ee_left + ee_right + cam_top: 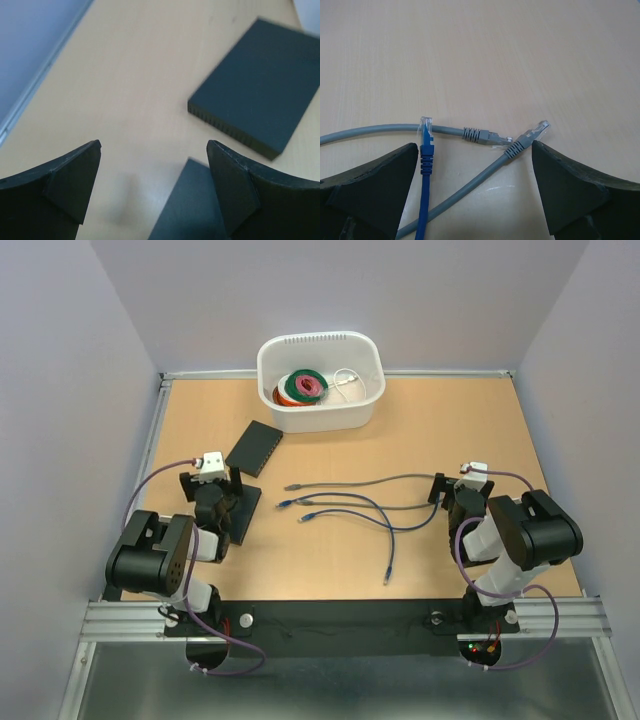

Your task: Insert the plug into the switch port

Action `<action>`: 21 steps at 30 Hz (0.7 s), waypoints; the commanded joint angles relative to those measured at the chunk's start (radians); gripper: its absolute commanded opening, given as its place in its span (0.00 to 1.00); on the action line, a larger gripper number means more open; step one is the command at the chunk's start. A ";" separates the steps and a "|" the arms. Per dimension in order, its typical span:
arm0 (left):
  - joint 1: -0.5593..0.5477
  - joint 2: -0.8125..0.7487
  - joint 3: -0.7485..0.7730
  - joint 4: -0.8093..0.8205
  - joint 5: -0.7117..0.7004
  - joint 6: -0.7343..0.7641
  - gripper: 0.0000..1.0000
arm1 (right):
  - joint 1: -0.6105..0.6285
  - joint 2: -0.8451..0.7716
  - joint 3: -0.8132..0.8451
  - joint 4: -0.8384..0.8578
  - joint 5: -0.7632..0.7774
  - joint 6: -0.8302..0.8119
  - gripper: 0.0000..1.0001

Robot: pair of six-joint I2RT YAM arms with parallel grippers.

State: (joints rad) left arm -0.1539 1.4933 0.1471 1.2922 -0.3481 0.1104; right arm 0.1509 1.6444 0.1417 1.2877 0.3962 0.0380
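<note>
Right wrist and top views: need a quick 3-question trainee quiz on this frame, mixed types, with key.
1. True or false: the left gripper and the right gripper are both open and empty.
2. In the right wrist view, how many plugs lie on the table? A) one B) two C) three
3. Short answer: is any cable plugged into the switch?
Key: 1 true; 2 C; 3 no, every cable end lies apart from it.
</note>
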 commanded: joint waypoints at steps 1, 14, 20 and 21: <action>0.027 -0.022 0.062 0.349 -0.083 -0.052 0.99 | -0.005 -0.012 0.009 0.240 0.024 0.002 1.00; 0.036 -0.074 0.083 0.245 -0.097 -0.080 0.94 | 0.068 -0.557 0.321 -0.662 -0.014 0.202 1.00; 0.028 -0.085 0.028 0.354 -0.098 -0.049 0.94 | 0.319 -0.535 0.693 -1.045 -0.183 0.093 1.00; 0.008 -0.099 0.031 0.372 -0.136 -0.028 0.94 | 0.337 -0.520 0.746 -1.097 -0.233 0.079 1.00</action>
State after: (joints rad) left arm -0.1226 1.4429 0.2005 1.3048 -0.4271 0.0479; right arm 0.3653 1.0939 0.7246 0.5072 0.3061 0.1772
